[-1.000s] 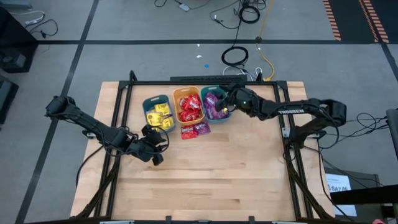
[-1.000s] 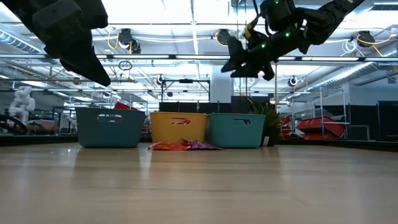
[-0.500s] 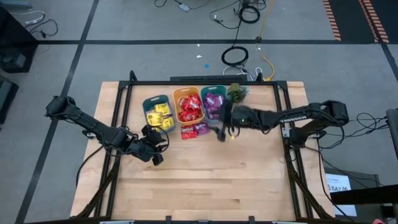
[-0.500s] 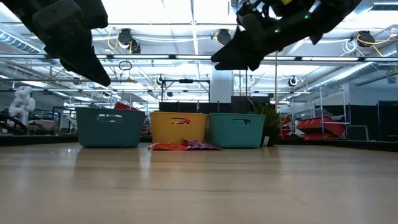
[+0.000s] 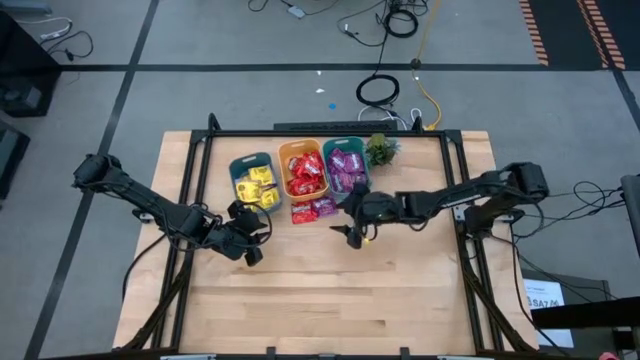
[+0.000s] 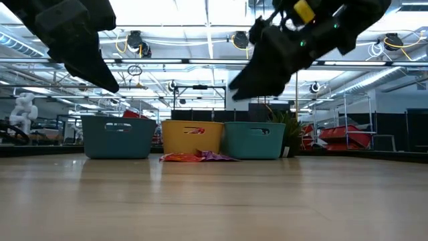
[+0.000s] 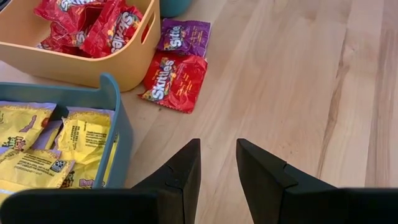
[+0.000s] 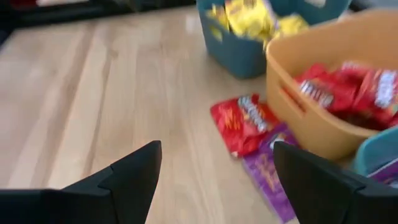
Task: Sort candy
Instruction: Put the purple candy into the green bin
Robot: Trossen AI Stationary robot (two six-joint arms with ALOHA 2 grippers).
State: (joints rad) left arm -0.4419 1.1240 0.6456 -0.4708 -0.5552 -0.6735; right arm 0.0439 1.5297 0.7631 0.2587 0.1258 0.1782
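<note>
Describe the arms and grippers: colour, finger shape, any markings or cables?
Both arms are dark, near-black, jointed links. The right arm carries white lettering along its forearm and a yellow patch near the wrist, seen in the low view. The left gripper has two matte black, wedge-shaped fingers tapering to blunt tips; the right gripper has the same black tapered fingers. Dark cables trail behind the right arm's base.

Grey concrete floor (image 5: 200, 40) around the wooden table (image 5: 330, 290), crossed by dark seam lines. Loose black cables (image 5: 378, 90) coiled on the floor beyond the table's far edge, a yellow cable (image 5: 428, 95) among them. Orange-and-black hazard striping (image 5: 580, 25) at the far right corner.

Seen level across the table: large open hall, ceiling lit by long bright strip lights (image 6: 200, 17), metal trusses and pipework below them. White pillar (image 6: 237, 90) mid-room. Shelving racks (image 6: 348, 127) at right hold red items. A white figure-like form (image 6: 23, 110) stands far left.
</note>
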